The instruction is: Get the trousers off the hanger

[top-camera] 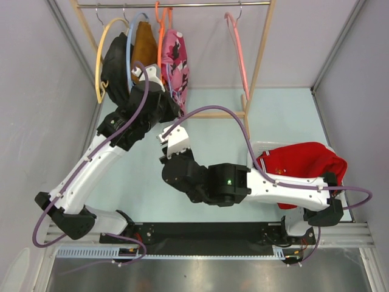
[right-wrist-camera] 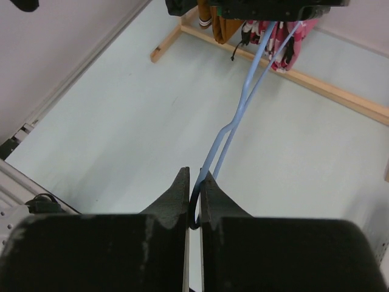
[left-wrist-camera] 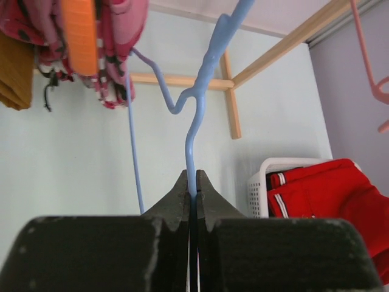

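Red trousers [top-camera: 301, 159] with a white-striped waistband lie bunched in a white basket [left-wrist-camera: 260, 190] at the right side of the table [top-camera: 276, 115], spilling over its rim, well apart from the rack. Black trousers [top-camera: 114, 59] hang at the far left of the rack [top-camera: 261, 55], between the yellow hanger [top-camera: 99, 61] and the blue hanger [top-camera: 129, 52]. Which hanger carries them cannot be told.

Just right of them hangs a mustard-brown garment [top-camera: 144, 42], then a pink floral garment [top-camera: 176, 61] under an orange hanger [left-wrist-camera: 81, 30]. A bare pink hanger [top-camera: 237, 45] hangs further right.

The left gripper [left-wrist-camera: 192, 191] is up at the rack, its jaws pinched tight on the thin wire of the blue hanger, which runs up from between the fingertips. The right gripper [right-wrist-camera: 194, 198] is lower, mid-table, its jaws also clamped on the blue hanger at its curved end. From there the wire stretches toward the rack. Neither gripper touches either pair of trousers.
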`<state>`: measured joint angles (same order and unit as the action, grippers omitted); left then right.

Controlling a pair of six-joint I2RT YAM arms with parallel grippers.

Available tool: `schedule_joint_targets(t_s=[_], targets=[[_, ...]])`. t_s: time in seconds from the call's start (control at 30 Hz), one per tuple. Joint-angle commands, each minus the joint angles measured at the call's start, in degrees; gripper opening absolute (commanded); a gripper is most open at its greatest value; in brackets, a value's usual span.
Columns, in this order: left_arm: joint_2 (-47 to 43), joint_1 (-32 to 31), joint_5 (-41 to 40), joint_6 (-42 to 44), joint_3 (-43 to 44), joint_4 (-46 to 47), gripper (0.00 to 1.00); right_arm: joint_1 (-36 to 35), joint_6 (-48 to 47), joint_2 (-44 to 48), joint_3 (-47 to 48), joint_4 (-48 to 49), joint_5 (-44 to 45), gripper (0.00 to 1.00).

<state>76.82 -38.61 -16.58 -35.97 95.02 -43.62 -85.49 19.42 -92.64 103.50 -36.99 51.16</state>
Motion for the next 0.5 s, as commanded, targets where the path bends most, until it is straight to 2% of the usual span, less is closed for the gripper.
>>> schedule_joint_targets(t_s=[0.0,0.03,0.07,0.13,0.17,0.27,0.47], targets=[[-3.77,-1.12,9.98,1.33,-2.82,6.5,0.12,0.59,3.86,4.3,-3.03,2.36,1.66,0.0],[-4.39,-1.03,10.86,1.51,-4.65,7.57,0.18,0.59,4.22,5.96,-3.91,2.54,1.93,0.0],[-5.0,-1.03,11.65,1.6,-5.63,8.62,0.33,0.68,4.31,6.76,-4.88,3.32,1.76,0.0],[-6.85,-1.12,13.5,1.86,-8.26,11.88,0.46,0.94,4.92,9.48,-7.87,3.68,2.02,0.0],[-7.29,-1.03,13.68,1.78,-8.88,12.67,0.59,1.12,5.62,10.37,-8.75,3.68,1.84,0.0],[-8.96,-1.03,14.91,2.3,-10.21,14.87,0.76,1.47,7.21,13.7,-11.65,2.98,2.46,0.0],[-11.86,-1.03,16.14,4.5,-11.26,16.72,0.87,2.35,8.88,19.24,-16.31,1.23,3.86,0.0]])
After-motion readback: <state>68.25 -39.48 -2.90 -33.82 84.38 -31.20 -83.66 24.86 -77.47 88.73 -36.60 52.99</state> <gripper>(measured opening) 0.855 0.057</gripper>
